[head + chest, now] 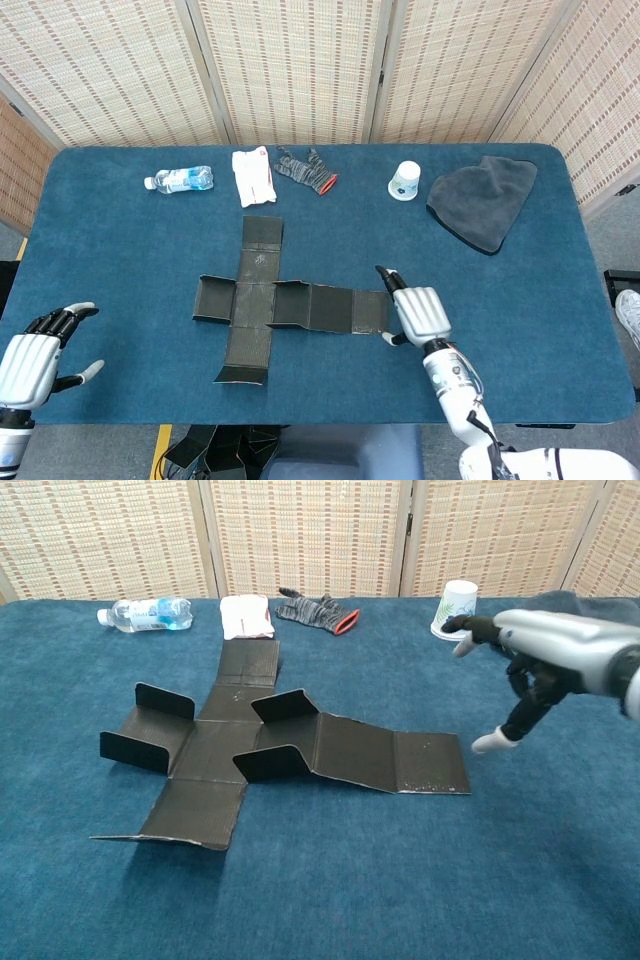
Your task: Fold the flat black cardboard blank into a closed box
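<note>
The black cardboard blank [270,302] [250,755] lies spread in a cross shape on the blue table, with small side flaps standing up near its middle. My right hand [415,310] [535,665] hovers just past the blank's right end, fingers extended and apart, holding nothing. My left hand [35,350] is at the table's front left corner, far from the blank, its fingers spread and empty; the chest view does not show it.
Along the far edge sit a water bottle [180,179], a white packet [253,176], a grey glove [307,170], a paper cup [404,181] and a dark grey cloth [485,200]. Blue table surface [120,260] surrounds the blank.
</note>
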